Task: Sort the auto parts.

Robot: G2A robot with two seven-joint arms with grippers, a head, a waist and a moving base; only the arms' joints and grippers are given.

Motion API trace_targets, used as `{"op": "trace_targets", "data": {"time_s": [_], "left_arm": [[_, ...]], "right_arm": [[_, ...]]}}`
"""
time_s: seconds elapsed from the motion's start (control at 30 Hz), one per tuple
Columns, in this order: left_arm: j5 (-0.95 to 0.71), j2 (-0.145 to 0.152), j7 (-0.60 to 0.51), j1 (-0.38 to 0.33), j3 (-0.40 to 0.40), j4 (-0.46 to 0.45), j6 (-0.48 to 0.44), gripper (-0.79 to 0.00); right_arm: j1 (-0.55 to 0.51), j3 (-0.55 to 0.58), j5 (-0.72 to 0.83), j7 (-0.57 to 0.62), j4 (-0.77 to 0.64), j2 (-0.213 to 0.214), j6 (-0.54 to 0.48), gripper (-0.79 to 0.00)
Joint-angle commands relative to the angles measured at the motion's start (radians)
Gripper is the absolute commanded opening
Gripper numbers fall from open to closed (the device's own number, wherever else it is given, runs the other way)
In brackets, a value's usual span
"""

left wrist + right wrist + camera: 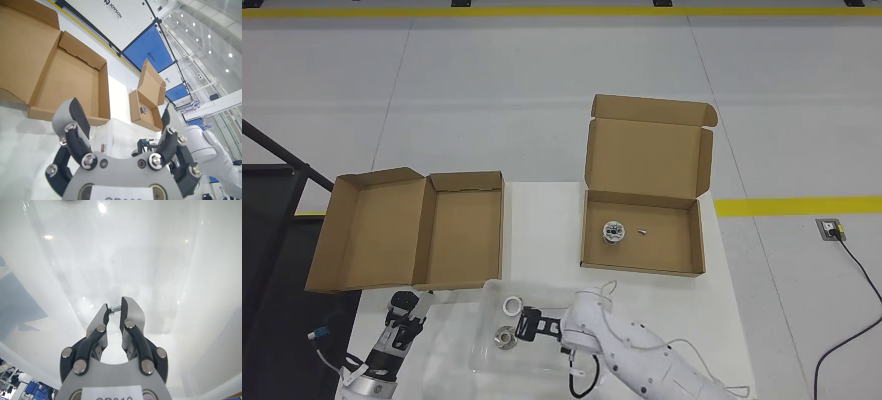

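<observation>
Right hand (114,308) pinches one bolt (115,309); two cardboard boxes (460,235) (672,245) open.

Bare table (542,225) runs between left box (462,235) and right box (644,238); I can pass there. The right box lid (647,150) stands upright on its far side and blocks that way. The left box lid (367,230) lies flat. My right gripper (115,308), gripping a bolt (114,309), sits inside clear bin (117,130): walls all round, open only upward, metal part (505,338) just beside it.
</observation>
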Motion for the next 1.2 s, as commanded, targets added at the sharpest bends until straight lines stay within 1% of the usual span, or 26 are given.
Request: {"op": "trace_targets", "data": {"time_s": [0.0,0.1,0.2,0.33,0.4,0.47,0.53,0.63,0.73,0.8,1.13,1.17], "left_arm": [[0.0,0.0,0.0,0.0,0.0,0.0,0.0,0.0],[0.0,0.0,0.0,0.0,0.0,0.0,0.0,0.0],[0.0,0.0,0.0,0.0,0.0,0.0,0.0,0.0],[0.0,0.0,0.0,0.0,0.0,0.0,0.0,0.0],[0.0,0.0,0.0,0.0,0.0,0.0,0.0,0.0],[0.0,0.0,0.0,0.0,0.0,0.0,0.0,0.0],[0.0,0.0,0.0,0.0,0.0,0.0,0.0,0.0],[0.0,0.0,0.0,0.0,0.0,0.0,0.0,0.0],[0.0,0.0,0.0,0.0,0.0,0.0,0.0,0.0],[0.0,0.0,0.0,0.0,0.0,0.0,0.0,0.0],[0.0,0.0,0.0,0.0,0.0,0.0,0.0,0.0],[0.0,0.0,0.0,0.0,0.0,0.0,0.0,0.0]], "right_arm": [[-0.019,0.023,-0.011,-0.009,-0.038,0.013,-0.01,-0.785],[-0.053,0.067,-0.032,-0.017,-0.099,0.036,-0.029,-0.785],[-0.096,0.118,-0.07,-0.025,-0.185,0.06,-0.026,-0.785],[-0.166,0.198,-0.144,-0.043,-0.334,0.093,-0.002,-0.785],[-0.223,0.257,-0.18,-0.068,-0.446,0.114,-0.002,-0.785],[-0.274,0.312,-0.201,-0.103,-0.545,0.131,-0.015,-0.785],[-0.324,0.371,-0.198,-0.159,-0.627,0.147,-0.05,-0.785],[-0.391,0.457,-0.206,-0.285,-0.714,0.166,-0.078,-0.785],[-0.444,0.527,-0.22,-0.442,-0.75,0.181,-0.108,-0.785],[-0.475,0.571,-0.213,-0.526,-0.749,0.187,-0.1,-0.785],[-0.48,0.577,-0.217,-0.531,-0.75,0.188,-0.092,-0.785],[-0.486,0.581,-0.212,-0.548,-0.743,0.188,-0.079,-0.785]]}}
